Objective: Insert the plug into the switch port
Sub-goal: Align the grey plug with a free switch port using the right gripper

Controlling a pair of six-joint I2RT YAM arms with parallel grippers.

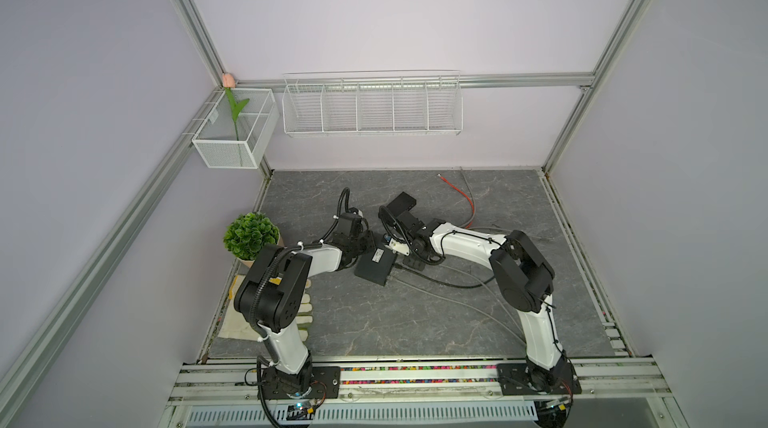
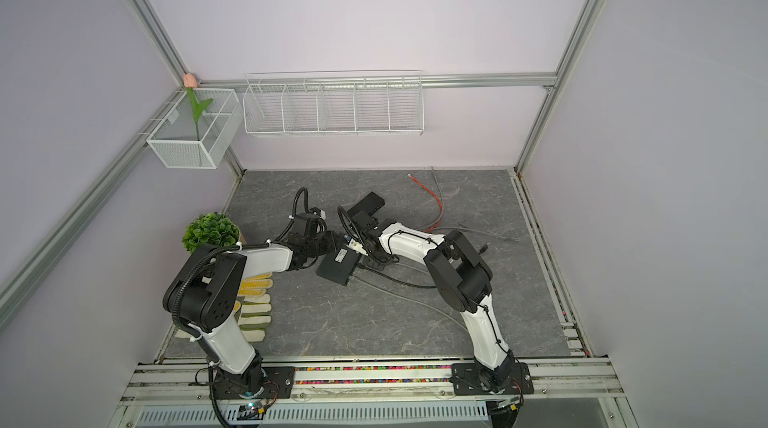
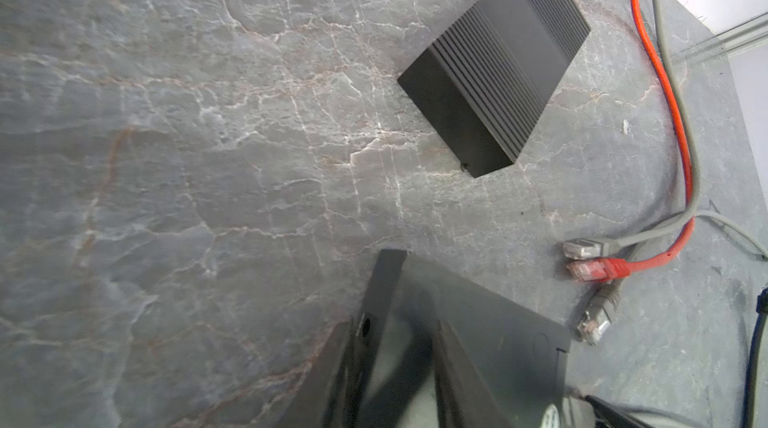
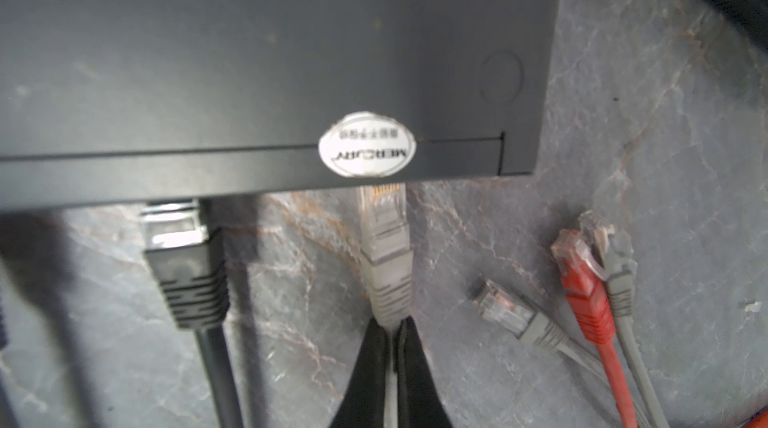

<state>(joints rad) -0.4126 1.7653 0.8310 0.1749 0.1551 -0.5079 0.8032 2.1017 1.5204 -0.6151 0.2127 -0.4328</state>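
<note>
The switch [image 4: 266,52] is a flat black box with a white oval sticker; in both top views it lies tilted mid-table [image 1: 375,266]. My left gripper [image 3: 397,322] is shut on the switch's [image 3: 498,322] end. My right gripper [image 4: 395,324] is shut on the grey plug [image 4: 384,235], pinching the cable at the rear of its boot. The plug's clear tip sits at the switch's front edge just under the sticker, gold contacts still showing. The port itself is hidden under that edge. A black plug [image 4: 178,247] sits in the switch beside it.
A loose grey plug [image 4: 503,309], a red plug [image 4: 582,276] and another grey plug [image 4: 615,255] lie beside the switch. A ribbed black box [image 3: 494,69] lies behind it. A potted plant [image 1: 251,235] and gloves [image 1: 303,314] sit at the left.
</note>
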